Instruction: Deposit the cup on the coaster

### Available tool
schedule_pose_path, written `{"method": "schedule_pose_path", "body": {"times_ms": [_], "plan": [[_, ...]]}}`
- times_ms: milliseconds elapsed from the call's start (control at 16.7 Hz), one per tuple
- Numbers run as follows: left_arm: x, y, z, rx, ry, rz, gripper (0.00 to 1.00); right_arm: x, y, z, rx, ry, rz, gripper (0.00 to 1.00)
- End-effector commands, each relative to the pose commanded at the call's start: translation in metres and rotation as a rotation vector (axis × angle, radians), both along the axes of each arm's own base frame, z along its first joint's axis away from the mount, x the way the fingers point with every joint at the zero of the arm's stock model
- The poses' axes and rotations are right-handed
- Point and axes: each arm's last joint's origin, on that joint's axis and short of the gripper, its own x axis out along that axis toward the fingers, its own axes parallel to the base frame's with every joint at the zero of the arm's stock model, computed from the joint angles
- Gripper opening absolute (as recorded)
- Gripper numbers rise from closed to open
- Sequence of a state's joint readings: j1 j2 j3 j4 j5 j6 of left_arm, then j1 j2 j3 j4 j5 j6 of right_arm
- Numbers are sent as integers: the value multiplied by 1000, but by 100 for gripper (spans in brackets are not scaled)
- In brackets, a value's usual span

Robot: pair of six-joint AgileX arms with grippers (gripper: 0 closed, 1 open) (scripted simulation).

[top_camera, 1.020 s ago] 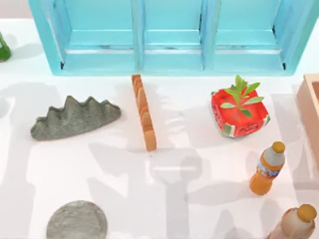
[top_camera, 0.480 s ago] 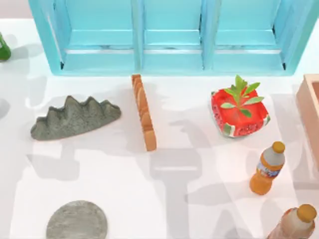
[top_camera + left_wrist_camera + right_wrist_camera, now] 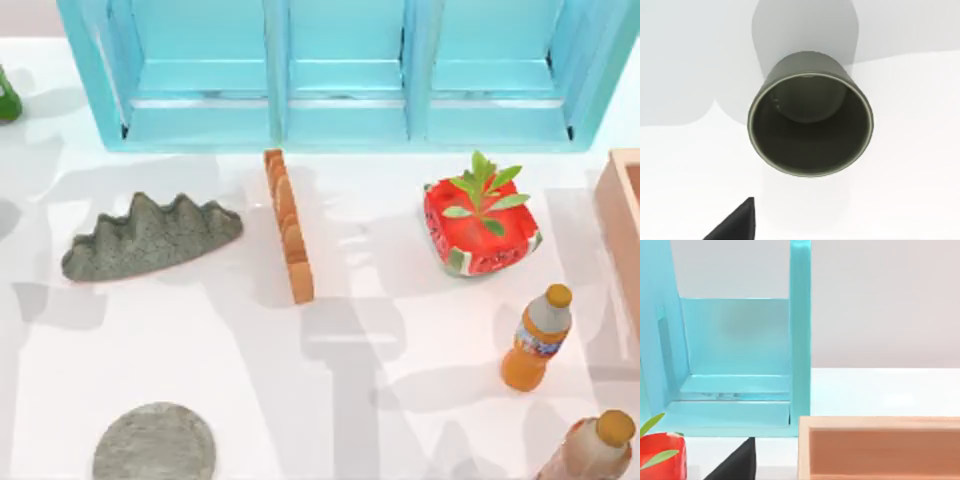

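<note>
The cup (image 3: 810, 120) is a dull grey-green cup standing upright on the white table, its mouth facing my left wrist camera. One dark fingertip (image 3: 736, 223) of my left gripper shows beside and short of the cup, not touching it, and nothing is held. The coaster (image 3: 154, 443), a flat mottled grey disc, lies at the table's front left in the top view with nothing on it. In the right wrist view, one fingertip (image 3: 737, 462) of my right gripper hangs near a wooden box (image 3: 880, 447), holding nothing.
A jagged grey ridge piece (image 3: 150, 237) lies behind the coaster. An orange slatted strip (image 3: 289, 225) runs down the middle. At right are a watermelon pot (image 3: 480, 230), two orange bottles (image 3: 537, 338) (image 3: 592, 447) and the wooden box (image 3: 625, 230). A blue cabinet (image 3: 340, 70) spans the back.
Arm shadows have slid across the left and middle of the table. No object on the table has moved.
</note>
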State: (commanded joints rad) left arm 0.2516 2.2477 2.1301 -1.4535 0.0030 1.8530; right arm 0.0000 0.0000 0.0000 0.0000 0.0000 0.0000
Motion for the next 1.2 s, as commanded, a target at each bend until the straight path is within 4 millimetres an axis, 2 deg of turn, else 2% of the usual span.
{"method": "schedule_pose_path", "body": {"times_ms": [420,540,900,1020,1200], "plan": [[1,-1,-3,1,-3,-1,100,0,0,0,0,0,0,100],[2,0,-19,-1,0,2,100,0,0,0,0,0,0,100],[2,1,-89,1,-6,1,100,0,0,0,0,0,0,100],[0,1,-99,0,-2,1,100,0,0,0,0,0,0,100],[0,1,-100,0,-2,1,100,0,0,0,0,0,0,100]]}}
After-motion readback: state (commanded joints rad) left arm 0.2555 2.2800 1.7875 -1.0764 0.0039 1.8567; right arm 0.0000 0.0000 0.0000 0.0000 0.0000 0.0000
